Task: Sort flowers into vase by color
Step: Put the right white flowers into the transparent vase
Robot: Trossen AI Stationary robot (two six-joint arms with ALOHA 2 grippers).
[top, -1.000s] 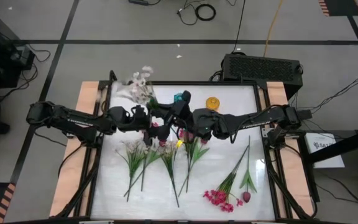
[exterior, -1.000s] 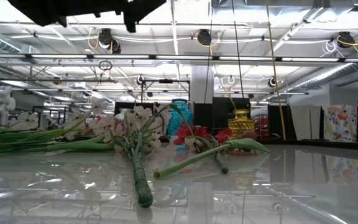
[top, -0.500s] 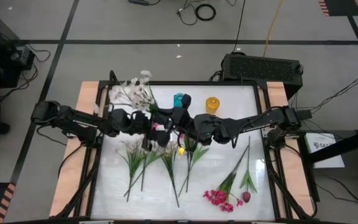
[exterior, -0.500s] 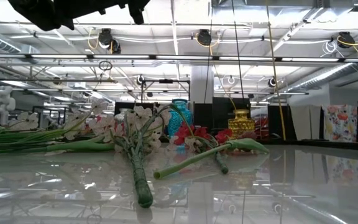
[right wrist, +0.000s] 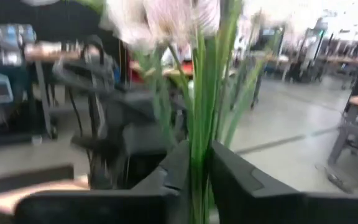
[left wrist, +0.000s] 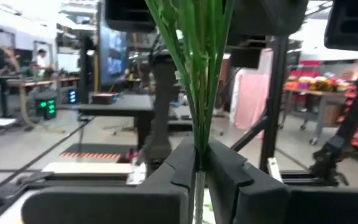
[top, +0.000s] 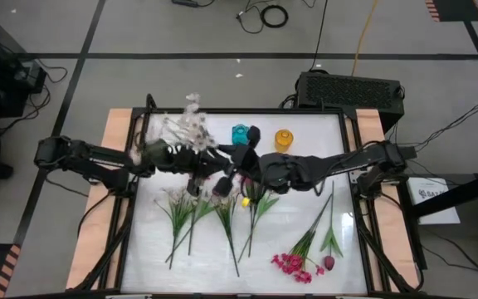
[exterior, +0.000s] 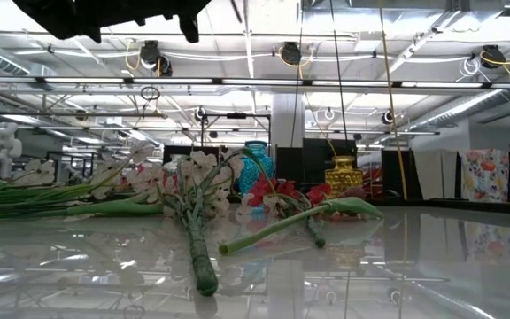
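A white-blossomed flower sprig (top: 185, 126) is held up in the air over the table's far middle, its blossoms toward the far left. My left gripper (top: 201, 169) and my right gripper (top: 227, 169) meet at its green stem, and each is shut on it. More white flowers (top: 191, 208) lie on the table below them. Magenta clusters (top: 293, 264) and a maroon tulip (top: 329, 262) lie at the near right. A teal vase (top: 239, 133) and a yellow vase (top: 284, 138) stand at the far edge. My left gripper (left wrist: 199, 177) pinches the sprig's green stem (left wrist: 199, 152) between its two fingers. The stem and its leaves rise straight out from between the fingertips, clear of the table. My right gripper (right wrist: 197, 180) pinches the same stem (right wrist: 199, 149) between its two fingers. The leaves and white blossoms (right wrist: 160, 18) stand out beyond the fingertips, and the sprig is lifted clear.
A dark part of my right gripper shows between the two vases. Green stems and blossoms (exterior: 193, 213) lie spread across the table's middle in the low view, with the vases (exterior: 257, 164) behind them. The table's near left has bare surface (top: 152, 266).
My right arm has moved only slightly, and both grippers are still close together over the middle. The white sprig stays aloft; its blossom end has swung slightly to and fro at the far left.
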